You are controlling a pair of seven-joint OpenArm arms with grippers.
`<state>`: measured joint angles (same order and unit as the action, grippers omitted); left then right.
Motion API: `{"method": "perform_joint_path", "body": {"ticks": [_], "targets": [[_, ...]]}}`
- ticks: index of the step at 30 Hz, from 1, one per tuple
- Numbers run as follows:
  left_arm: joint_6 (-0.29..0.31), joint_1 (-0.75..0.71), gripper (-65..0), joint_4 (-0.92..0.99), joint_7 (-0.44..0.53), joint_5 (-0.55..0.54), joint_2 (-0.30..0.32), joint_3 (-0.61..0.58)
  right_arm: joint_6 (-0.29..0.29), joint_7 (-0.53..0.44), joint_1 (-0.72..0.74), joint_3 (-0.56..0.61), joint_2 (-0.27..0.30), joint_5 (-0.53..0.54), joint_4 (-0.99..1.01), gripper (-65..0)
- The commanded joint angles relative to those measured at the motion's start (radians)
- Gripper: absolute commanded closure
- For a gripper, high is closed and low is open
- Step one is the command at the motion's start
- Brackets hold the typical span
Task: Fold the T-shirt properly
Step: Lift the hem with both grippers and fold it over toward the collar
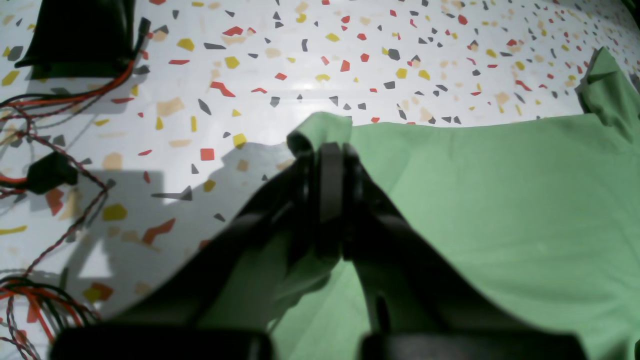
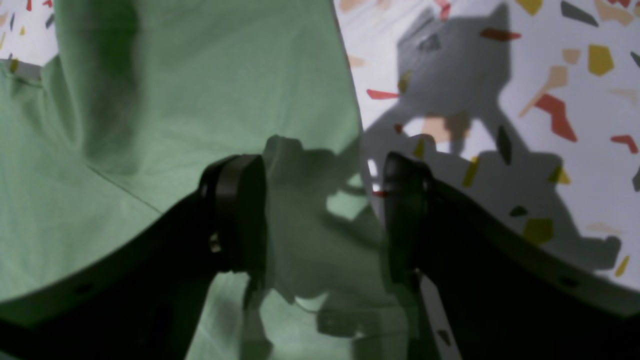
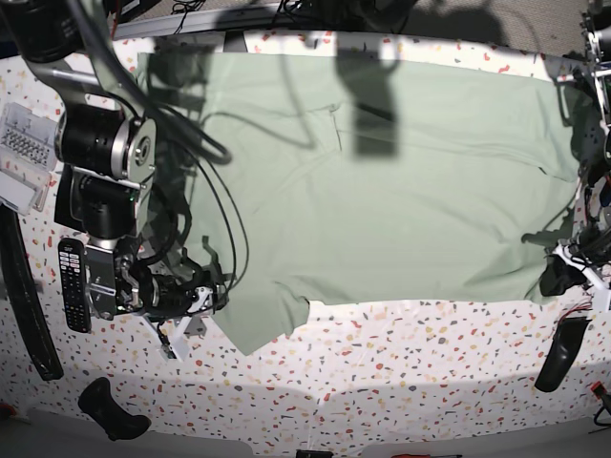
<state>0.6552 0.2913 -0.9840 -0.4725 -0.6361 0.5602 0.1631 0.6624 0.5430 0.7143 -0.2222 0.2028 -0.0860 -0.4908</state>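
Speckled terrazzo tabletop (image 3: 401, 372), white with coloured chips. Near edge: right gripper (image 2: 320, 215) jaws wide apart, straddling T-shirt (image 3: 401, 191) hem, apparently not gripping. Left gripper (image 1: 327, 165) clamped on bunched shirt corner. Farther back, shirt spread flat across table.

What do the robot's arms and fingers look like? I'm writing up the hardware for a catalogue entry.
Both grippers are black. The left gripper has thick, rounded fingers on wide angled links. The right gripper has the same smooth, oval-tipped fingers. In the base view the right arm is black with a silver cylindrical joint and loose black cables looping off it.
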Motion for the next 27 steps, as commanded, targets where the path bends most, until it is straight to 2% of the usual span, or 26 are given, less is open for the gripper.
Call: {"method": "perform_joint_path", "body": {"ticks": [1,9,12,14,18,22,27], "targets": [[0.003,0.024,0.0,-0.017,0.024,-0.021,0.022,0.006,0.003,-0.009,0.039,0.001,0.011,0.01,-0.014,-36.6],[0.003,0.024,0.0,-0.017,0.032,-0.031,0.022,0.006,0.003,0.025,-0.055,0.001,-0.001,0.008,0.01,-35.5],[0.003,0.024,0.0,-0.017,0.032,-0.031,0.022,0.006,0.003,0.085,-0.083,0.001,0.0,0.03,0.01,-23.7],[0.003,0.024,0.0,-0.017,0.032,-0.031,0.022,0.006,0.005,0.157,-0.087,0.001,0.004,0.097,0.01,-14.5],[0.003,0.024,0.0,-0.017,0.031,-0.031,0.022,0.006,0.02,0.262,-0.079,0.001,0.014,0.253,-0.011,-1.2],[0.003,0.024,0.0,-0.017,0.031,-0.031,0.022,0.006,0.02,0.278,-0.077,0.001,0.013,0.298,-0.076,0.0],[0.003,0.025,0.0,-0.017,0.032,-0.027,0.022,0.006,0.02,0.28,-0.077,0.001,0.013,0.299,-0.157,0.0]]}}
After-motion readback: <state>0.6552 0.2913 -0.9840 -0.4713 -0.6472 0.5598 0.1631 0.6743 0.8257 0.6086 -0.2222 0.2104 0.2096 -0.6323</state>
